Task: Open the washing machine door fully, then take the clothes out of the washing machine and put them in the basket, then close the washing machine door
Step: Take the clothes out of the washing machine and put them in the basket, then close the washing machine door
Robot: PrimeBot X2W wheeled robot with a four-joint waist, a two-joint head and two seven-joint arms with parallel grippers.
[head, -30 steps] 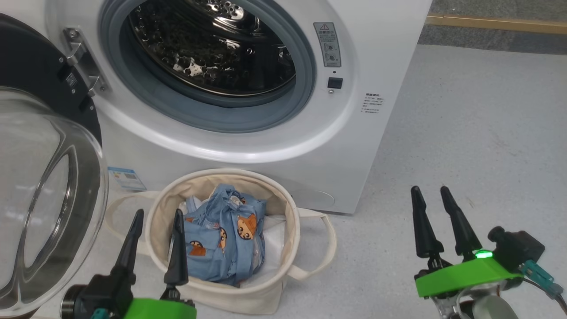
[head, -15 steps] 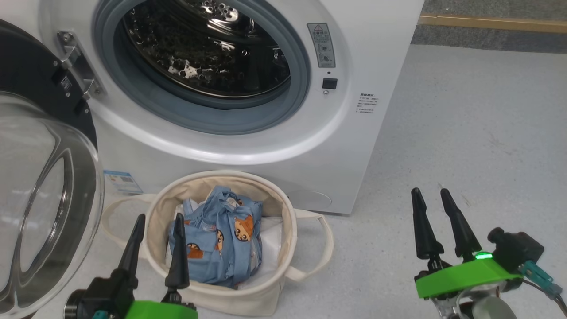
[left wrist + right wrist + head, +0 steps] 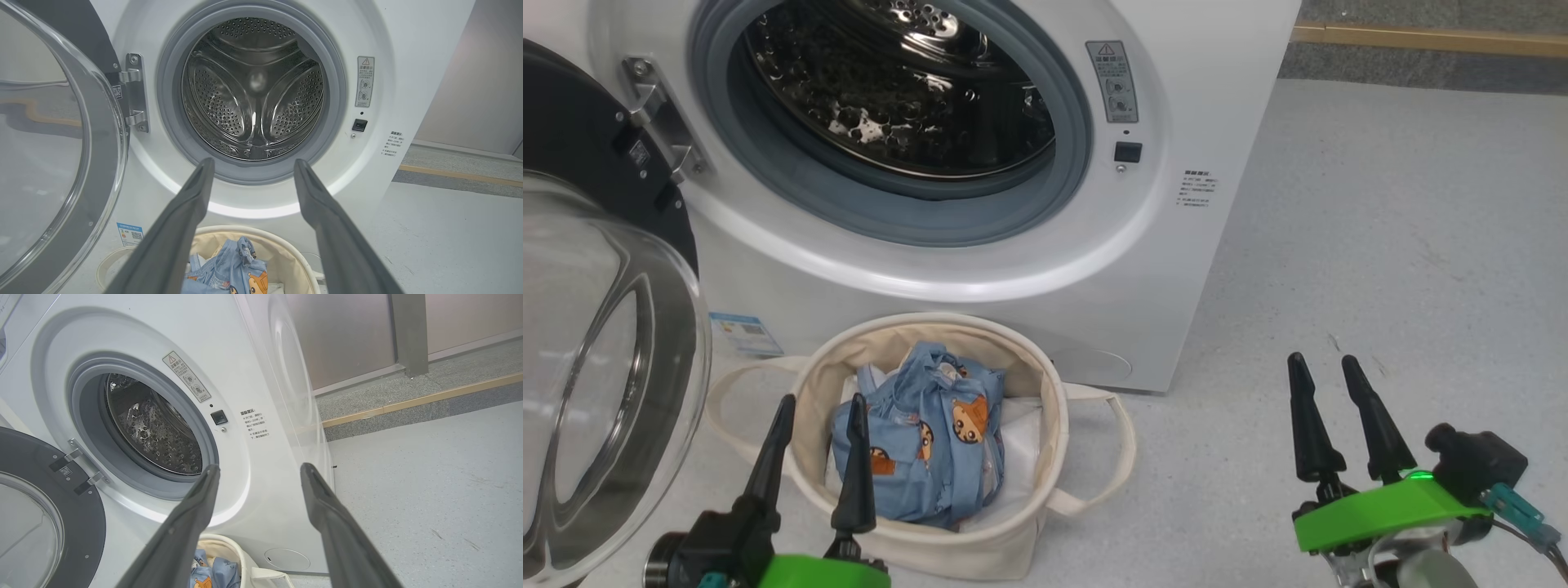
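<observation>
**Drum emptied, door to the left awaits closing**

The clothes [image 3: 923, 449] are seen lying bundled in the basket [image 3: 947, 547], which stands on the floor [image 3: 1380, 245] just in front of the washing machine [image 3: 1168, 245], below its opening. No fabric is seen in the drum [image 3: 890, 82], and in the left wrist view its steel back wall is shown bare. The unloading step is therefore judged done, with only the closing left.

The washing machine door [image 3: 596, 351] is swung wide on its hinge [image 3: 658, 122] at the left side of the opening. It stands upright, with its glass bowl bulging toward the basket. It lies to the left of the left gripper [image 3: 821, 400], near it but apart. The right gripper [image 3: 1321, 359] is held well off to the right over bare floor. The left arm is thus judged the nearer for the push. The door's outer face is turned away, so a reach around its free edge is likely needed.

Both pairs of jaws are seen spread, and nothing is held in either.

By count: one door, one basket with two strap handles, and one clothes bundle, whose number of garments cannot be told. A white sheet [image 3: 1021, 433] is also seen beneath it.
</observation>
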